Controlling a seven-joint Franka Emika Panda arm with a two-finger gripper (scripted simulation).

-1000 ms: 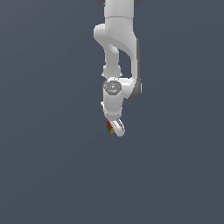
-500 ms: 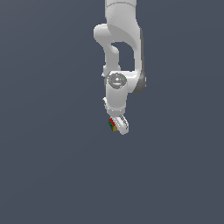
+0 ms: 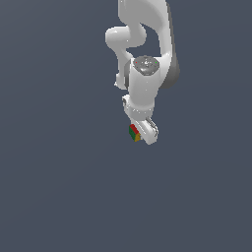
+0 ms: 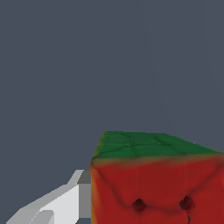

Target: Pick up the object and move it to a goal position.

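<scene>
The object is a tiny puzzle cube (image 3: 134, 133) with red, green and yellow faces. It sits at the tip of my gripper (image 3: 140, 134), below the white arm. In the wrist view the cube (image 4: 155, 183) fills the near part of the picture, green face up and red face toward the camera. One white finger (image 4: 65, 203) presses against its side; the other finger is out of frame. The gripper is shut on the cube.
The white arm (image 3: 142, 74) hangs down from the top of the exterior view. Around it there is only a plain dark grey-blue surface (image 3: 59, 172). No goal marker shows.
The arm has swung slightly toward the exterior view's right and the wrist has risen a little, carrying the cube with it. The grip on the cube is unchanged.
</scene>
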